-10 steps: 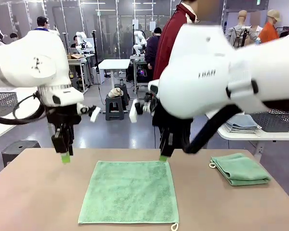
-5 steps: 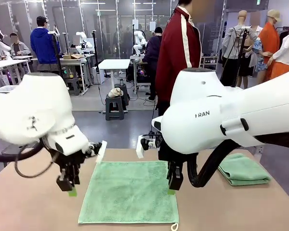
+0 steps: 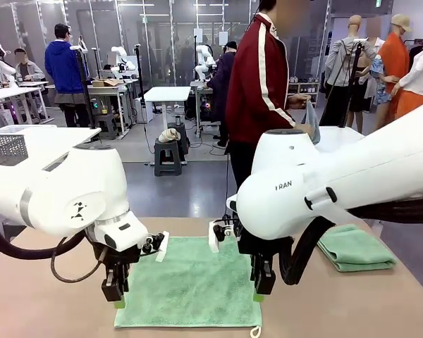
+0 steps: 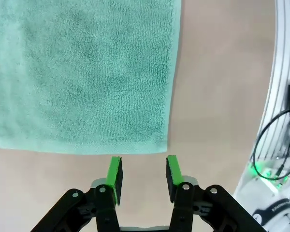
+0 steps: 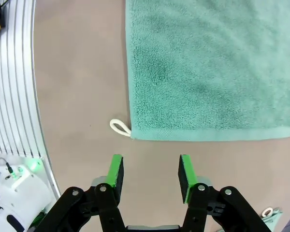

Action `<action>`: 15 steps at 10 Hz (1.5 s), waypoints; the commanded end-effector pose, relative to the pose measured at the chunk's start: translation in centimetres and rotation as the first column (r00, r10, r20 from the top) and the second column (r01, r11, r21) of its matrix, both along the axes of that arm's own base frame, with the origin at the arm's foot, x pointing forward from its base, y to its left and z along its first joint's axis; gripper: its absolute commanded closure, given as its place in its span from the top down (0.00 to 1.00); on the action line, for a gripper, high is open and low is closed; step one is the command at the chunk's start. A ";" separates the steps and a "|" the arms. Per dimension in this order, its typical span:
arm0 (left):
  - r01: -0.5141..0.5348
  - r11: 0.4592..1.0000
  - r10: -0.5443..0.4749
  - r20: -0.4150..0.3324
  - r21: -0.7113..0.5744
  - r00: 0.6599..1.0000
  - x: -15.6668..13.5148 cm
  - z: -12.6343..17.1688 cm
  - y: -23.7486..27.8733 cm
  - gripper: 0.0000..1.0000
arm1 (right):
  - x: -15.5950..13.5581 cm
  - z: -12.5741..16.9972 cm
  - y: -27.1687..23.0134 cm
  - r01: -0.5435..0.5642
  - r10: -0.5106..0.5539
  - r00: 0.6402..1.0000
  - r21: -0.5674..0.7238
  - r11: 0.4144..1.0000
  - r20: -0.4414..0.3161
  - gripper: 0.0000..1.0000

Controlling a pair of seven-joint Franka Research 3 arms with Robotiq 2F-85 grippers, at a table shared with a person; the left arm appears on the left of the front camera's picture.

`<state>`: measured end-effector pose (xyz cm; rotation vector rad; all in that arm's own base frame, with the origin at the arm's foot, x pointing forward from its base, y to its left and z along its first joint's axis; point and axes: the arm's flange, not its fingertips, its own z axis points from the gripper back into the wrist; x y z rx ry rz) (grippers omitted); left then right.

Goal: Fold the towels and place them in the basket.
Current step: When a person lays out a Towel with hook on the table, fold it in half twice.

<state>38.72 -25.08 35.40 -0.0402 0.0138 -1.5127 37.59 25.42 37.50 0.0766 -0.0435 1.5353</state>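
A second ago the left pincer (image 3: 118, 301) hung high, out beyond the far left corner of the flat mint-green terry towel (image 3: 190, 278). Now it has dropped and swung in towards the near side of the brown bench (image 3: 42, 296), low beside the towel's near left corner (the left wrist view has that corner just ahead of the green tips). The right pincer (image 3: 259, 292) has made the same trip, from the far right corner down to the near right one, close to the pale corner loop (image 5: 120, 127). Behind, the person in the dark red jacket (image 3: 257, 77) has turned, one hand (image 3: 298, 103) now raised.
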 end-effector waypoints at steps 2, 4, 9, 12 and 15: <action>0.033 0.999 -0.034 0.022 0.024 0.999 -0.4 0.1 -0.3 0.68 | -0.5 -2.1 0.1 0.022 -0.022 1.000 0.019 1.000 -0.016 0.78; 0.053 0.998 -0.054 0.034 0.037 0.998 -1.7 -0.6 -0.7 0.88 | -1.2 -2.8 0.8 0.048 -0.047 0.998 0.015 0.999 -0.034 0.98; 0.056 0.998 -0.056 -0.002 0.034 0.998 -2.2 -1.2 -0.6 1.00 | -1.6 -3.1 1.0 0.022 -0.022 0.998 0.003 1.000 -0.053 1.00; 0.056 0.998 -0.056 -0.002 0.034 0.998 -2.2 -1.2 -0.6 1.00 | -1.5 -3.2 1.0 0.025 -0.025 0.998 0.004 1.000 -0.054 0.98; 0.028 0.999 -0.030 0.047 0.041 0.998 -3.4 -2.2 0.0 1.00 | -2.3 -3.9 1.2 0.056 -0.062 0.997 -0.100 0.993 -0.050 1.00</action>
